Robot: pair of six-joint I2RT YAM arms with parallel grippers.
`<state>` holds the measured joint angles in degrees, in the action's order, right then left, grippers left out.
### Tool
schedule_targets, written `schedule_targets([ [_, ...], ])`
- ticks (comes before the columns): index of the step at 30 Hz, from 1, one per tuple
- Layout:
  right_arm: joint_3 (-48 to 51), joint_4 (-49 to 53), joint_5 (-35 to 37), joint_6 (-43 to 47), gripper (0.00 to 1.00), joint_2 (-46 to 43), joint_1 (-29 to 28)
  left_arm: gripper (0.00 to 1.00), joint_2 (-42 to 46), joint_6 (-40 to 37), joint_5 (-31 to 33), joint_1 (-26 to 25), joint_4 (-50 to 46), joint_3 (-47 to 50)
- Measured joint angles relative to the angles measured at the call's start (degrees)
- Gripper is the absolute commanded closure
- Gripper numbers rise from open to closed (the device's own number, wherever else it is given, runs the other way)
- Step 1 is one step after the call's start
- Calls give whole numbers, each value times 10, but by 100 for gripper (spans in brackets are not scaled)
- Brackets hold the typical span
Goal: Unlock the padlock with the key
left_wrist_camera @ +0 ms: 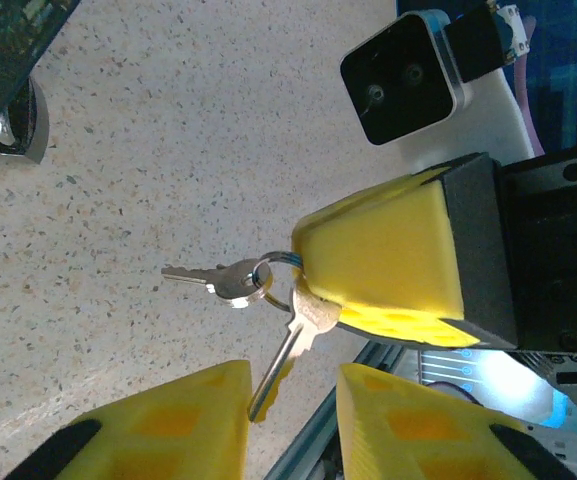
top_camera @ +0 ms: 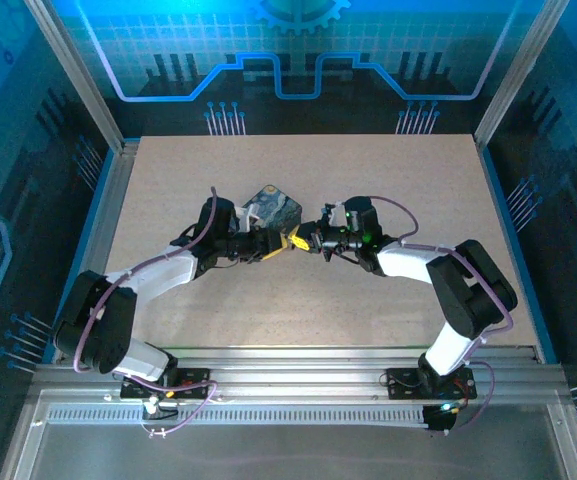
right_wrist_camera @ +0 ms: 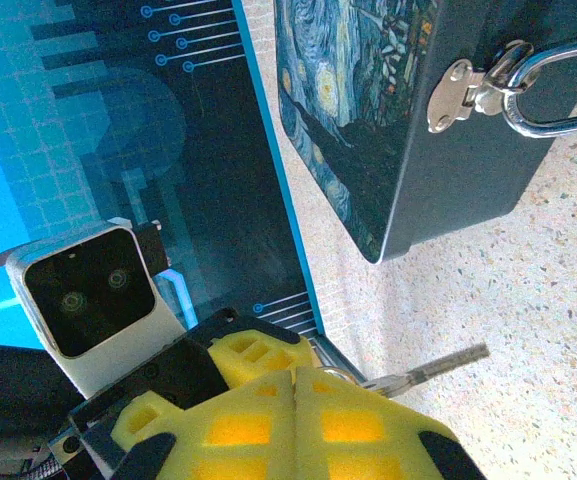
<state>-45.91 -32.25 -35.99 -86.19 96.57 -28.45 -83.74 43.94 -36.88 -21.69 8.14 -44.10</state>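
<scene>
Two keys are seen on one ring point(left_wrist_camera: 266, 276) in the left wrist view, and that ring is pinched at the tip of the right gripper point(left_wrist_camera: 308, 272), whose yellow fingers are pressed tight together. The key point(left_wrist_camera: 290, 350), a thin silvery sliver with a notched blade, is angled down from the ring, and its tip is set in the gap between the fingers of the left gripper point(left_wrist_camera: 296, 388), which are held apart and are closed on nothing. A spare key point(left_wrist_camera: 200, 277) is pointed left from the ring, clear of the table point(left_wrist_camera: 118, 250). From the right wrist, a grey blade is seen jutting right from beside the clenched right gripper point(right_wrist_camera: 296, 385); which key it is cannot be told. The padlock point(right_wrist_camera: 553, 128) is found on the box point(right_wrist_camera: 368, 120): its bright silvery shackle is passed through the metal hasp point(right_wrist_camera: 458, 85) on the dark side wall, and its dark body is cut off by the right edge of that view. From above, the left gripper point(top_camera: 276, 243) and right gripper point(top_camera: 314, 242) are met tip to tip at mid-table, just near of the box point(top_camera: 274, 206); the keys are too small to be made out there.
</scene>
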Motion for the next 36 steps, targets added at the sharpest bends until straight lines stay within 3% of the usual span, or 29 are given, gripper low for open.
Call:
schedule_targets([
  [4,0,-4,0,-2,100,0,-1,83,-6,2,0,0,4,-1],
  [8,0,-4,3,-2,100,2,-2,100,-7,-3,-5,0,6,-2],
  [11,1,-4,9,-1,95,4,-2,100,-8,-12,-5,0,2,-7],
  [15,4,-2,4,18,80,2,-1,100,-8,-42,-15,2,-26,-19],
  [20,14,52,-6,78,73,-26,10,100,-14,-92,-38,4,-62,-35],
  [27,21,100,-75,209,72,-48,68,100,-21,-157,-94,5,-87,-47],
  [36,-23,163,-188,361,71,-40,86,100,-37,-188,-118,5,-109,-52],
])
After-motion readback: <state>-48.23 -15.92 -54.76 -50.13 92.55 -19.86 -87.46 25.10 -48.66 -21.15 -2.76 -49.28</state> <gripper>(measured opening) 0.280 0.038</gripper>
